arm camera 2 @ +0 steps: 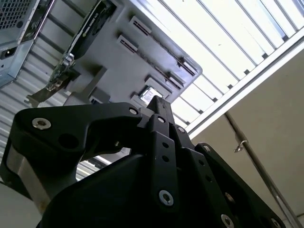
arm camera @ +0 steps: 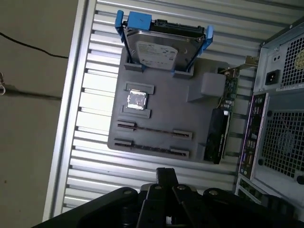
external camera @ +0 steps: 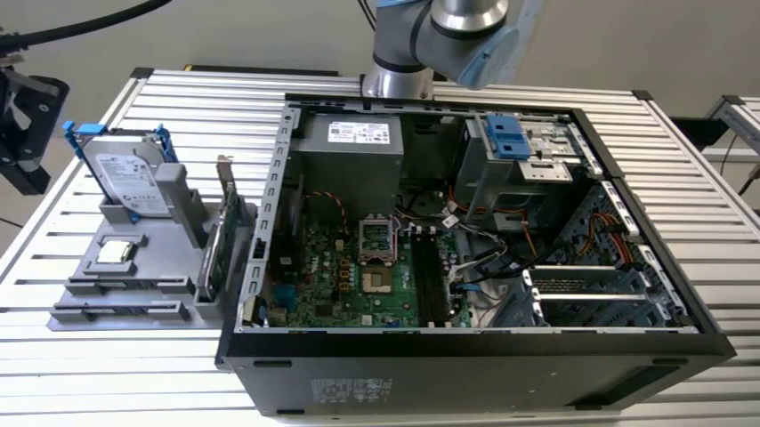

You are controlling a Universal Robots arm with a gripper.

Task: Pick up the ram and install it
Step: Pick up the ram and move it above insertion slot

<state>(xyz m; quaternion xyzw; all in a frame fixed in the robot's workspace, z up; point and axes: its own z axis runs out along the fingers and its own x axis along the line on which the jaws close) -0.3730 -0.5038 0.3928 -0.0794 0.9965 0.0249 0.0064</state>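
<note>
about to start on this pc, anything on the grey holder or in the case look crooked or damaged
Nothing stands out. The hard drive, processor chip and expansion card all sit seated in their places on the grey holder, and the open case looks intact.

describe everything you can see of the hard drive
The hard drive is a boxy silver unit with a pale label on its face and blue rails along two sides. It stands on edge, tilted, in the grey holder on the slatted table, at the exterior view's left of the open case. Only the holder touches it.
</note>
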